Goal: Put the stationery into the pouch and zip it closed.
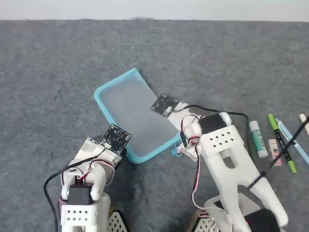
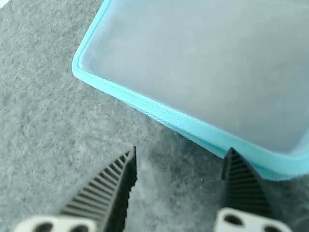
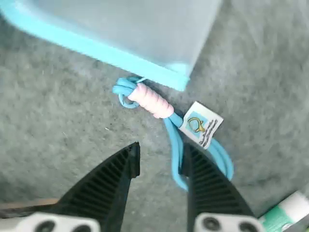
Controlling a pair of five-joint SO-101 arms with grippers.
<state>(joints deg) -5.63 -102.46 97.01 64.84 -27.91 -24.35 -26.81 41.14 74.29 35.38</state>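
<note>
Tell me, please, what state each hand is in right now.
Left hand: open, empty, at the edge of the pouch.
Right hand: open, empty, over the zip cord.

- A grey, felt-like fabric mat spreads across the table where I work, its nap fuzzy and speckled up close
- Beyond the mat's far edge I see a plain pale strip of wall

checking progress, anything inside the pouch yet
Through the frosted face of the pouch no shapes show. The glue stick and green pen lie outside on the table. The right arm covers one corner in the high view.
</note>
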